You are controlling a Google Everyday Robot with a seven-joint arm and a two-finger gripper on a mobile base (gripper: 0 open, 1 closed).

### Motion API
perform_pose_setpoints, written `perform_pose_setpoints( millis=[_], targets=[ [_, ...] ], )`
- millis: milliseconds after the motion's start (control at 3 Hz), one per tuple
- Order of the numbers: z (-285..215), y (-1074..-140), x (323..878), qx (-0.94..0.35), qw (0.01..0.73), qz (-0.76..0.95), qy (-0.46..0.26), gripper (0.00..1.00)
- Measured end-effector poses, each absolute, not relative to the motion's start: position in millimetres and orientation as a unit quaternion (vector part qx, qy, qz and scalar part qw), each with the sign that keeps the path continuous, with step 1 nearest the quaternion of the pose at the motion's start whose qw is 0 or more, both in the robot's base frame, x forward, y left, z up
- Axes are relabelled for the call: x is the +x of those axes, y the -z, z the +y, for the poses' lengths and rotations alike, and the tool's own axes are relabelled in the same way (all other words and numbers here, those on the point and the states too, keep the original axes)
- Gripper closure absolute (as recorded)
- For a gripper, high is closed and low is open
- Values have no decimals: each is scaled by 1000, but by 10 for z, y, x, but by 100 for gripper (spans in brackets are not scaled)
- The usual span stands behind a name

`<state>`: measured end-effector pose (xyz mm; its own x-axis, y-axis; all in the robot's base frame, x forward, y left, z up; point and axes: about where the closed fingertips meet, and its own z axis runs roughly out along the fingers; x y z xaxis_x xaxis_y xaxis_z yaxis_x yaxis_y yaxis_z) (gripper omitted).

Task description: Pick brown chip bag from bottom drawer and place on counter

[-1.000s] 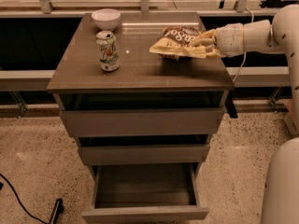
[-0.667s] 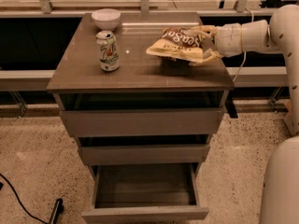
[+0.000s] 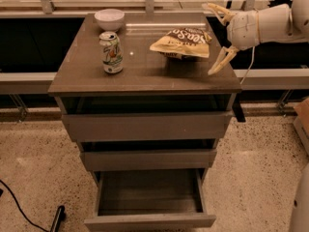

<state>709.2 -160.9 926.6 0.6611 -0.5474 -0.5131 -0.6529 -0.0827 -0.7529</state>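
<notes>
The chip bag (image 3: 181, 43) lies flat on the grey-brown surface (image 3: 145, 76) of the cabinet, in its right rear part, with the brown printed side up. The tool (image 3: 210, 38) is at the right edge of the surface, just beside the bag. Its two pale fingers (image 3: 219, 62) are spread wide apart and they hold nothing; one points to the rear and the other points to the front left. The white arm (image 3: 270, 23) comes in from the right side. A white-and-green can (image 3: 111, 52) stands upright on the left part of the surface, well apart from the bag, and a small white bowl (image 3: 109, 19) stands behind the can near the rear edge. The bottom drawer (image 3: 149, 197) is pulled out far. The two upper drawers (image 3: 145, 125) stand out only a little. The floor (image 3: 260, 168) is speckled.
</notes>
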Motion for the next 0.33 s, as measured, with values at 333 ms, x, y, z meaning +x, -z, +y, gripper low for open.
perform_pose_setpoints(
  millis=[333],
  targets=[
    [-1577,-9326,7068,-736,540,406,-47,0]
  ],
)
